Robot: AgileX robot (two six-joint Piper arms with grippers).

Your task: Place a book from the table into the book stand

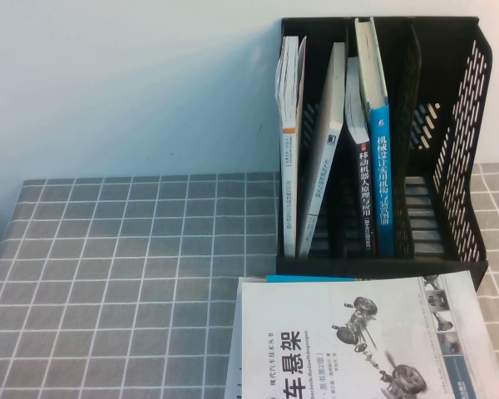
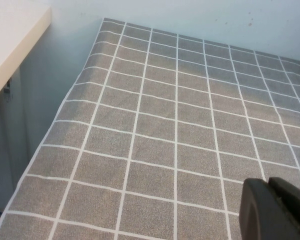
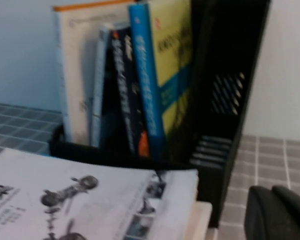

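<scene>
book stand: black slotted rack (image 1: 449,158), upright at the far edge of the table, toward the far-right corner. Perforated side walls, taller than the books in it. Also in the right wrist view (image 3: 225,100).
book: blue spine with white characters (image 1: 381,166), already standing in the stand, upright in a middle slot, spine facing the near edge. Right wrist view shows its yellow-green cover with a blue band (image 3: 162,65).
other books in stand: white-spined book (image 1: 289,141) in the leftmost slot, a thin white one (image 1: 326,150) leaning beside it, a dark-spined one (image 1: 363,191) just left of the book, touching or nearly touching it.
rightmost slots: hold no books.
white book: car-suspension picture on the cover (image 1: 358,341), lying flat at the near edge, right of centre, its far edge just beside the stand's base. Something blue peeks out under its far edge; cannot tell what.
table: grey cloth with white grid (image 1: 116,283).
left gripper: only a black tip shows in the left wrist view (image 2: 275,207), over bare cloth near the table's left edge. Closed. Holds nothing visible.
right gripper: black tip in the right wrist view (image 3: 277,212), low near the right side of the stand, beside the white book. Closed.
high view: neither arm shows.
</scene>
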